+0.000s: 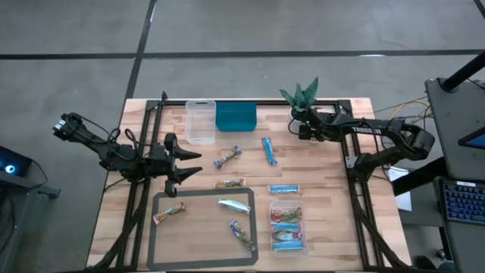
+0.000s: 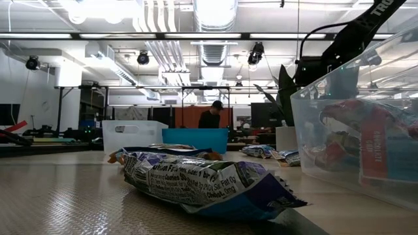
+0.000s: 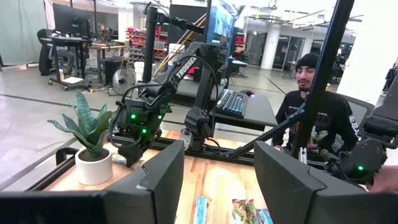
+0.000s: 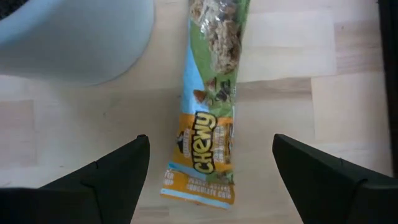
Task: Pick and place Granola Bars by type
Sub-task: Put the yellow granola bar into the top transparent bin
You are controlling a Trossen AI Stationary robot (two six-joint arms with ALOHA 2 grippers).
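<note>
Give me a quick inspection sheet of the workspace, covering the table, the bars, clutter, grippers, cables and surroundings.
Surface: wooden table, with a grey outlined rectangle marked on it.
Job's things: loose granola bars scattered mid-table; three lie inside the rectangle; several sit in a clear tub.
Clutter: empty clear tub, teal bin, potted plant at the far edge.
Grippers: left gripper open, empty, near the table's left side; right gripper open above a Chewy bar, beside the plant pot.
Cables: wires beyond the right edge.
Surroundings: seated person, keyboard.

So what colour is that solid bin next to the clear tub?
Teal blue bin, shown best in the high view.
</note>
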